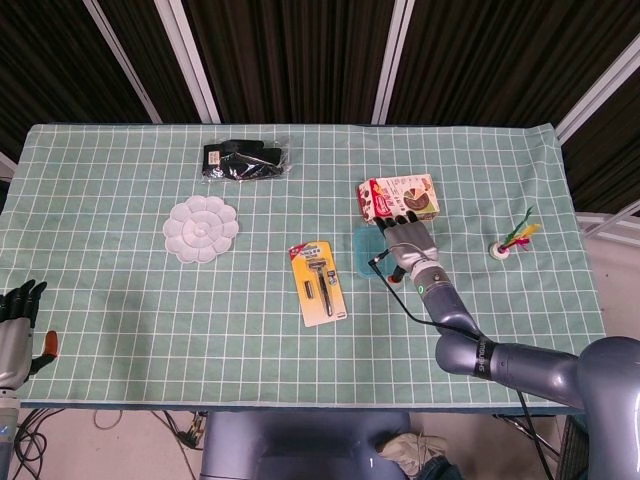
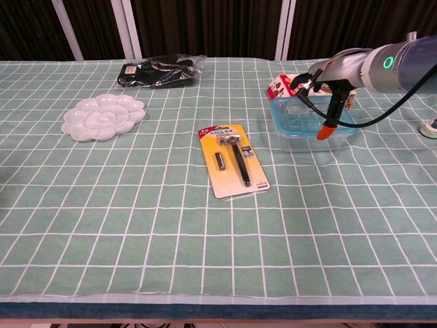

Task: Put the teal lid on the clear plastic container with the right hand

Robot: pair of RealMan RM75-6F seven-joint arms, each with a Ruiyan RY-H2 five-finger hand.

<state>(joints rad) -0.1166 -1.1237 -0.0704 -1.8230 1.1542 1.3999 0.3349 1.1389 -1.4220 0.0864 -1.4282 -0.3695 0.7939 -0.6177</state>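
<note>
Apparently the job is close to done: the teal lid [image 2: 300, 111] already lies on top of the clear plastic container [image 2: 311, 131], right of centre in the chest view, just in front of a printed carton [image 2: 281, 86]. Whether it is snapped down I cannot tell. The right hand [image 1: 408, 240] sits over the lid, fingers angled downward, gripping nothing visible. Nothing shows inside the container. The left hand [image 1: 17, 312] hangs at the lower left edge, open and empty.
</note>
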